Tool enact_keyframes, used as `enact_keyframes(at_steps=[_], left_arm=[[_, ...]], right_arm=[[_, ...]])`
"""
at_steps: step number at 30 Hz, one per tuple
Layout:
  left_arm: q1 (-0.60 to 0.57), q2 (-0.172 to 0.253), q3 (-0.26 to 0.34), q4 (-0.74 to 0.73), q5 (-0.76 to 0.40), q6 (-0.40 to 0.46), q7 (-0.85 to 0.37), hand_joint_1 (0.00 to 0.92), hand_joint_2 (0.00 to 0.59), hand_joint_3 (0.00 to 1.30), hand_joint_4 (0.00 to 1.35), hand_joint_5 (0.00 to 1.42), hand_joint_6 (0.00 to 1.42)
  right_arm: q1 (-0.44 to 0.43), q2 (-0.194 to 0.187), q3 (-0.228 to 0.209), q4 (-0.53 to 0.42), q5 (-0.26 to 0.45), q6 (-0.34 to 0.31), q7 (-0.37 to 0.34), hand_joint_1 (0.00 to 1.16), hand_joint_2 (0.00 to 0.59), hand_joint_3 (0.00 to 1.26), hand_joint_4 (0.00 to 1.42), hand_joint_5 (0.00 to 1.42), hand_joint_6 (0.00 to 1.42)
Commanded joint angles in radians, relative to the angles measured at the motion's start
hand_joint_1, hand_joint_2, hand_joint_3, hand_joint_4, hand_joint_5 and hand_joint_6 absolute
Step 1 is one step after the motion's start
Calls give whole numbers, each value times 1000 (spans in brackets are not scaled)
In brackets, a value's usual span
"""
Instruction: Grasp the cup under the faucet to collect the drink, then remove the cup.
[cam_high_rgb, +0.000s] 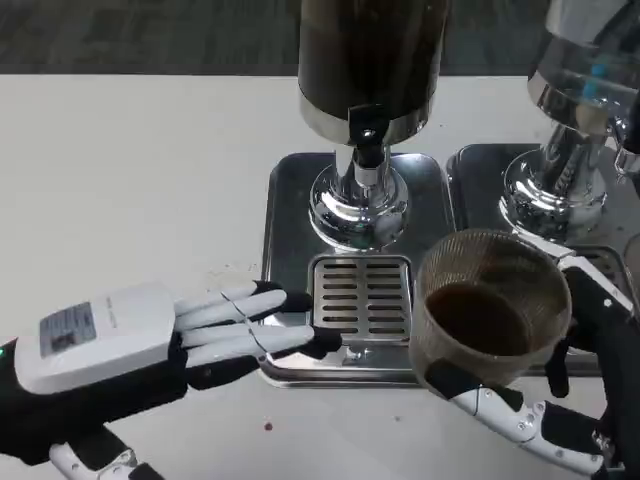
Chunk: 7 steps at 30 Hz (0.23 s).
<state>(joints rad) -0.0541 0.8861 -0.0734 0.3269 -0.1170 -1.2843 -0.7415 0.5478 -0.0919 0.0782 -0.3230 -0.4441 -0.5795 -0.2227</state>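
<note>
cup (488, 310) with dark drink, clear of faucet (366, 160) | right hand (560, 400) wrapped around it | left hand (200, 335) spread, empty, held up by drip tray (290, 200) | keep level, withdraw slowly, set on desk (130, 180)

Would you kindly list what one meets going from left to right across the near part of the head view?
Left hand → drip grate → cup holding dark drink, gripped by the right hand.
</note>
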Motion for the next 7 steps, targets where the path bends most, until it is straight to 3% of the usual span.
enact_keyframes(at_steps=[1, 7], left_arm=[[-4, 9, -7, 3, 10, 11, 17, 0, 127, 45, 0, 0, 0], [-1, 10, -7, -1, 7, 15, 18, 0, 127, 45, 0, 0, 0]], right_arm=[[-16, 7, -8, -38, 28, -37, -6, 738, 204, 662, 816, 1055, 1371], [-11, 10, -11, -42, 30, -34, -3, 733, 204, 669, 829, 1056, 1371]])
